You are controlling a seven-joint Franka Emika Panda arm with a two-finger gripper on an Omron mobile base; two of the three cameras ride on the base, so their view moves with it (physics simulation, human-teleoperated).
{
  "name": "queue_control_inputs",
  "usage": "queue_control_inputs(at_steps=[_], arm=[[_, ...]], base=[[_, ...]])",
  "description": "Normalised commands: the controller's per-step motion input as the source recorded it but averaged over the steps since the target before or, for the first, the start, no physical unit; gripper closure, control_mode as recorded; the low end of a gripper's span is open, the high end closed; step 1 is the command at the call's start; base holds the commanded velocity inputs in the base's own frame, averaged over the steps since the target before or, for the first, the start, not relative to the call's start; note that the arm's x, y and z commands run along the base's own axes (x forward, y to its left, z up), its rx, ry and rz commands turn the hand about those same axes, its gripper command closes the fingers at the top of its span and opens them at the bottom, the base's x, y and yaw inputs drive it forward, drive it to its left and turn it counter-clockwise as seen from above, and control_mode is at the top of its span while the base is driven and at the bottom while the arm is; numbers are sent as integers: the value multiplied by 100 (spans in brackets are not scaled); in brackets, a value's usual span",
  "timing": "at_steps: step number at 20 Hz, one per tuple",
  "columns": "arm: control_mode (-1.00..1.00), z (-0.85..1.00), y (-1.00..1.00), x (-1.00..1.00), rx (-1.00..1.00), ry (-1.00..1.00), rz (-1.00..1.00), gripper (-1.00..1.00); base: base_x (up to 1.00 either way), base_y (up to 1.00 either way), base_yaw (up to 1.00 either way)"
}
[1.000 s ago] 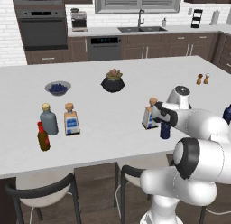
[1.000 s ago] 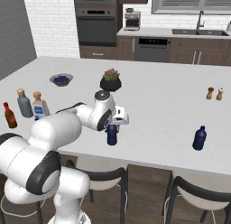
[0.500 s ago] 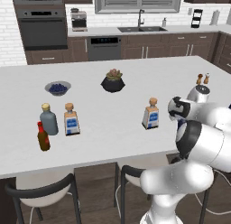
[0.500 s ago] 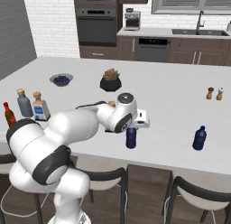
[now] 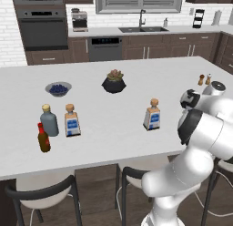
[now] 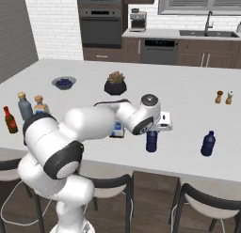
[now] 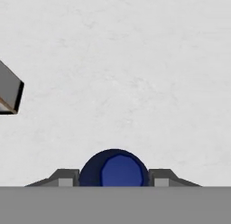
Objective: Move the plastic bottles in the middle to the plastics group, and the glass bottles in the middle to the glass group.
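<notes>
My gripper point(image 6: 153, 129) is shut around the body of a small dark blue plastic bottle point(image 6: 151, 143), held upright just over the counter near its front edge. From the hand view, the bottle's round top point(image 7: 114, 170) sits between the two fingers point(image 7: 67, 177). A matching blue bottle point(image 6: 208, 143) stands alone to the right. One clear labelled glass bottle point(image 5: 153, 115) stands mid-counter, partly behind my arm point(image 6: 117, 128). The other clear bottle point(image 5: 71, 121) stands at the left beside the grey-blue bottle point(image 5: 48, 121) and the brown red-capped bottle point(image 5: 43, 138).
A dark pot with a plant point(image 5: 113, 81) and a bowl of blueberries point(image 5: 58, 88) sit farther back on the counter. Salt and pepper shakers point(image 6: 224, 97) stand at the far right. Stools point(image 6: 207, 204) line the front edge.
The arm has swung right along the counter's front edge, carrying the dark blue bottle away from the middle clear bottle and closer to the lone blue bottle.
</notes>
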Motion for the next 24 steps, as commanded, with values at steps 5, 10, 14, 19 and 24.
queue_control_inputs(at_steps=[5,10,14,19,24], arm=[[-100,9,-24,13,0,-4,0,100],[-100,0,-43,14,0,-7,0,100],[-100,0,-72,24,3,-6,0,100],[-100,-10,-52,12,4,-11,0,100],[-100,-3,-43,0,0,-7,0,100]], base=[[0,0,0],[0,0,0],[0,0,0],[0,0,0],[0,0,0]])
